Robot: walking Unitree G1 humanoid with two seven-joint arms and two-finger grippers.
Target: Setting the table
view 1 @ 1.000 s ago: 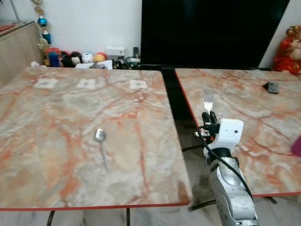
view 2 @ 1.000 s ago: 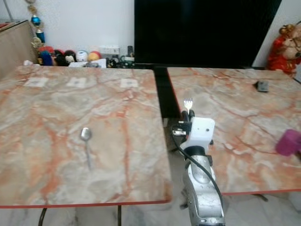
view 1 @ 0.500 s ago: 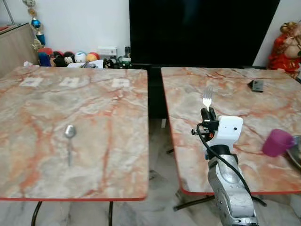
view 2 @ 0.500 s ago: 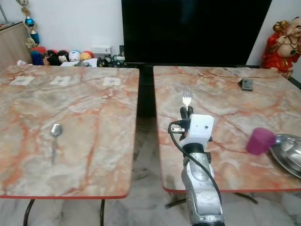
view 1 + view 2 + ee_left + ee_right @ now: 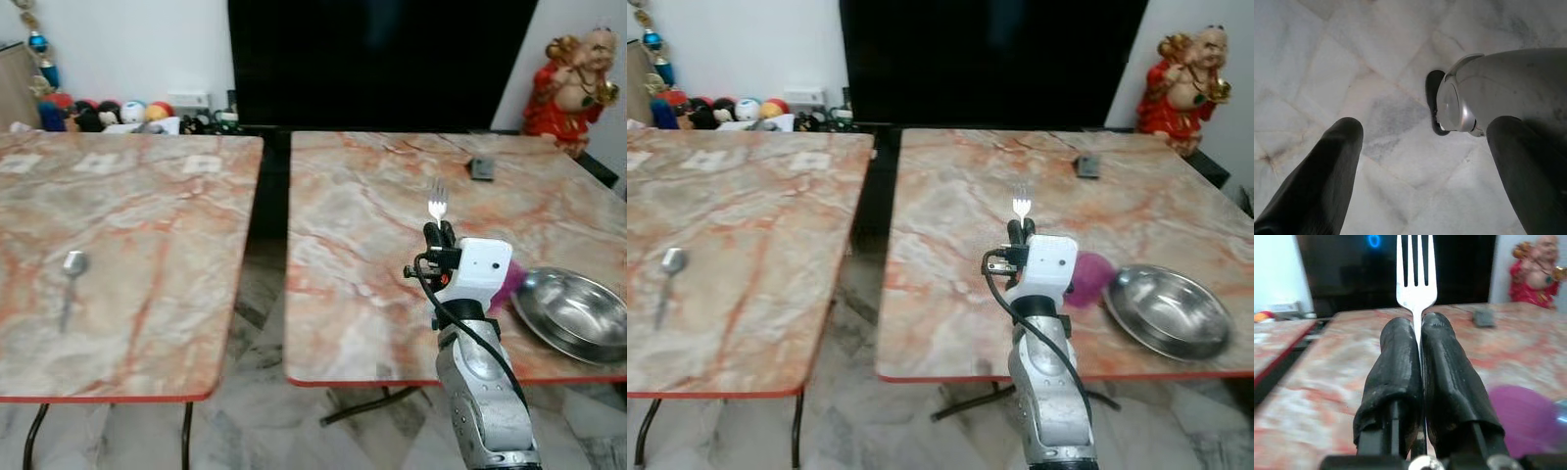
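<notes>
My right gripper (image 5: 438,231) is shut on a silver fork (image 5: 437,201), tines forward, raised over the right marble table (image 5: 372,245). The wrist view shows the fork (image 5: 1416,269) pinched between both black fingers (image 5: 1396,367). A steel bowl (image 5: 573,315) lies near that table's front edge, with a purple cup (image 5: 1085,279) just behind my wrist. A spoon (image 5: 70,279) lies on the left marble table (image 5: 147,255). My left gripper (image 5: 1420,161) hangs open over the floor.
A gap of marble floor (image 5: 260,294) separates the two tables. A small dark object (image 5: 481,168) lies at the far side of the right table. A black screen (image 5: 382,59) and a red figurine (image 5: 566,83) stand behind. Toys (image 5: 88,113) line the wall.
The camera has turned right: the left table and spoon slid left in view, and the steel bowl came into sight. The right gripper still holds the fork nearly level.
</notes>
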